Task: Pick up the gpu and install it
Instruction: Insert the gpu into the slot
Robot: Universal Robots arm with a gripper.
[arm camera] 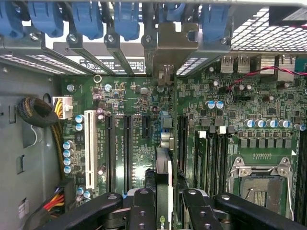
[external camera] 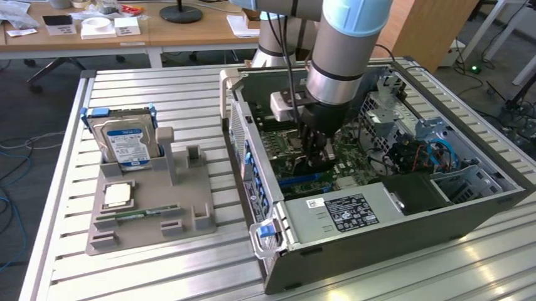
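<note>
1. Exterior view's left: a grey holder (external camera: 134, 232) lies on the slatted table (external camera: 167, 81), near that edge. A hard drive (external camera: 125, 143) stands upright at the holder's far end. A square processor chip (external camera: 117, 194) lies flat mid-holder, with a memory stick (external camera: 134, 214) standing on its long edge just beside it on the near side.
2. Middle: we see an open computer case (external camera: 377, 241) lying on its side, from mid-table to the edge on the exterior view's right.
3. The arm drops into the case, with the gripper (external camera: 314, 150) low over the motherboard (arm camera: 120, 96).
4. In the wrist view the gripper (arm camera: 168, 196) is narrow, one of its fingers (arm camera: 144, 211) on each face of the gpu (arm camera: 163, 177), gripping it edge-on.
5. The gpu sits over the long black slots, between the white slot (arm camera: 89, 143) and the CPU socket (arm camera: 261, 179). Its far end points at the rear openings with the blue clips (arm camera: 124, 19). We can't tell if it touches a slot.
6. Exterior view's right: a labelled power supply (external camera: 348, 210) sits along the case's near wall.
</note>
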